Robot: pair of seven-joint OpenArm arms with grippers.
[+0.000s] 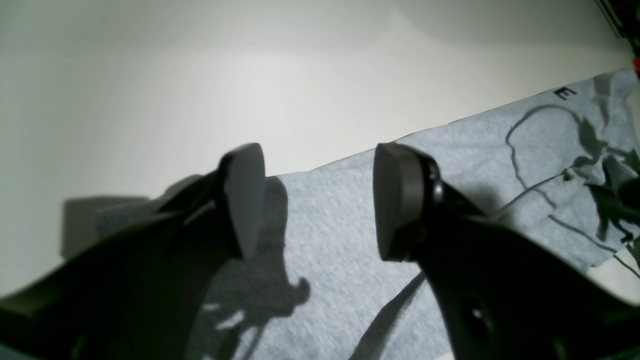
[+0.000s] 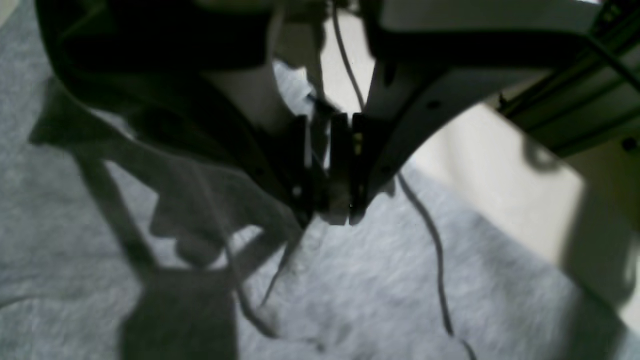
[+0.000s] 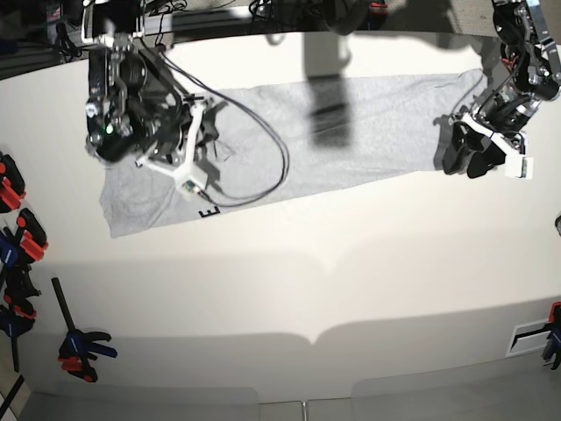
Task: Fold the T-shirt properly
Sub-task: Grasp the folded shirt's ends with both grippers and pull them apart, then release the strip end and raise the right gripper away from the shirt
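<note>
The light grey T-shirt lies as a long strip across the far part of the white table, with a black letter E at its near edge. My left gripper hovers open over the shirt's end, near its edge, with nothing between its fingers; in the base view it is at the strip's right end. My right gripper is raised over the shirt's other end. Its jaws are pressed nearly together on a raised pinch of the grey cloth.
A black cable from the right arm loops over the shirt. Orange and blue clamps lie along the table's left edge, one more nearer the front, and another at the right edge.
</note>
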